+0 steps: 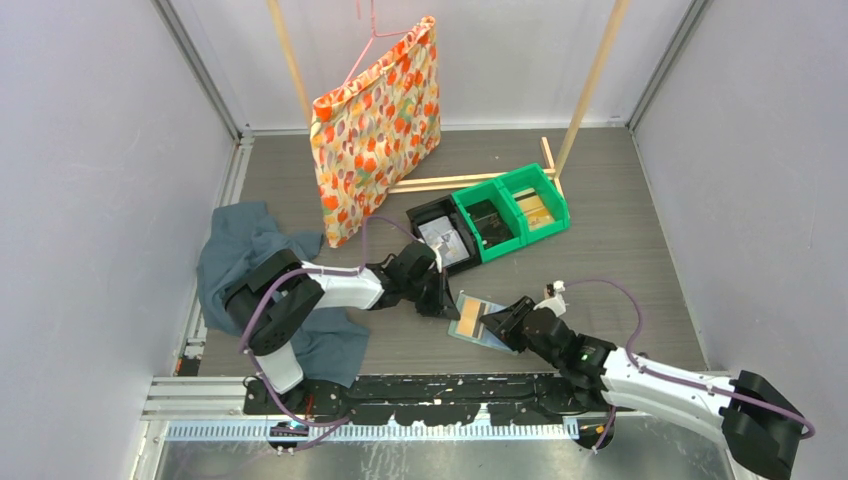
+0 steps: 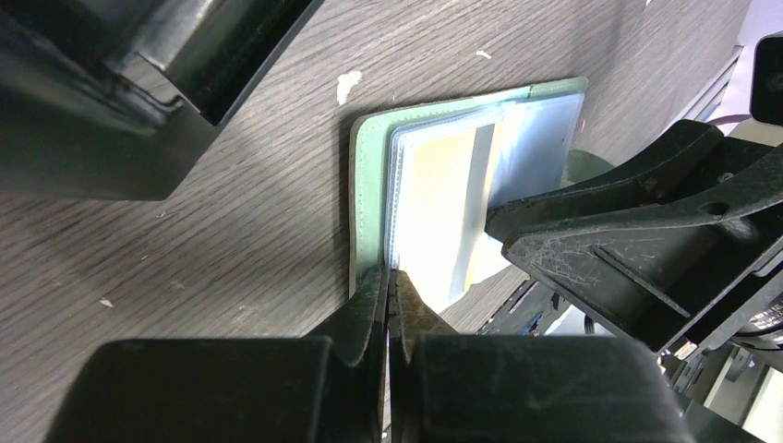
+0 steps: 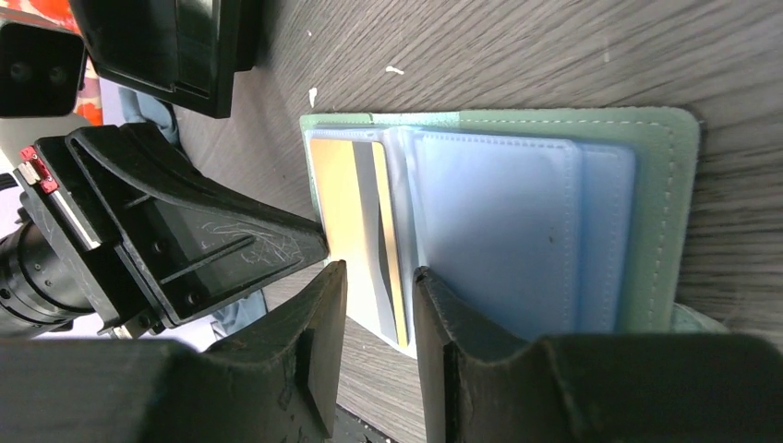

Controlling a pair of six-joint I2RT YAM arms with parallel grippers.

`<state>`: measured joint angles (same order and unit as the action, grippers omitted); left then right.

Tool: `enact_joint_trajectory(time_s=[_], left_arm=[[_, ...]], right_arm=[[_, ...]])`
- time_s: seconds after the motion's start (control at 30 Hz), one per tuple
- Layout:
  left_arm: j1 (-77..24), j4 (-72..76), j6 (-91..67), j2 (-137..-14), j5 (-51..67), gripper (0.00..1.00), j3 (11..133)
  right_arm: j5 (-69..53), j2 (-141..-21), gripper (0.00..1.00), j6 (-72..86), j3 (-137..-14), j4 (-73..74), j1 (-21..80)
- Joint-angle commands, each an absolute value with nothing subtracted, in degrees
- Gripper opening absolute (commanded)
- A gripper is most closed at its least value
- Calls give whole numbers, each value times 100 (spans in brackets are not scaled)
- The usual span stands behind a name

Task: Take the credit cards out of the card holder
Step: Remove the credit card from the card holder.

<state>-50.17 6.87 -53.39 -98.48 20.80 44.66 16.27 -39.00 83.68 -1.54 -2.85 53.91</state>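
The card holder [image 1: 478, 318] lies open on the table [image 1: 620, 260], lower centre of the top view. The left hand [image 2: 388, 277] is pinched shut on its green edge; the right hand [image 3: 377, 281] stands part open, fingers either side of the gold card [image 3: 343, 198], not gripping it. If they close on the clear sleeve [image 3: 395, 212] too, the whole holder could drag along and the left hand's thin bite slip. Whether more cards sit behind the pale blue panels [image 3: 499, 231] cannot be told; the gold card's lower end is hidden by the fingers
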Motion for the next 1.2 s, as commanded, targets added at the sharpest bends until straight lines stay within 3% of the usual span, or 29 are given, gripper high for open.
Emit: enact_joint_trajectory(time_s=[0.0, 0.47, 0.77, 1.17], left_arm=[[-5064, 783, -5378, -10030, 2408, 1, 4553], [-5159, 838, -5392, -10090, 2436, 1, 4624], [-5159, 705, -5417, -9951, 2219, 1, 4500], [-5159, 736, -5580, -9334, 2019, 1, 3797]], right_arm=[[1937, -3568, 36, 8528, -22, -47, 5414], [1911, -3735, 30, 8537, -45, -177, 5413], [2153, -3759, 31, 8749, -439, 1084, 5407], [1595, -5158, 30, 8385, -686, -277, 5504]])
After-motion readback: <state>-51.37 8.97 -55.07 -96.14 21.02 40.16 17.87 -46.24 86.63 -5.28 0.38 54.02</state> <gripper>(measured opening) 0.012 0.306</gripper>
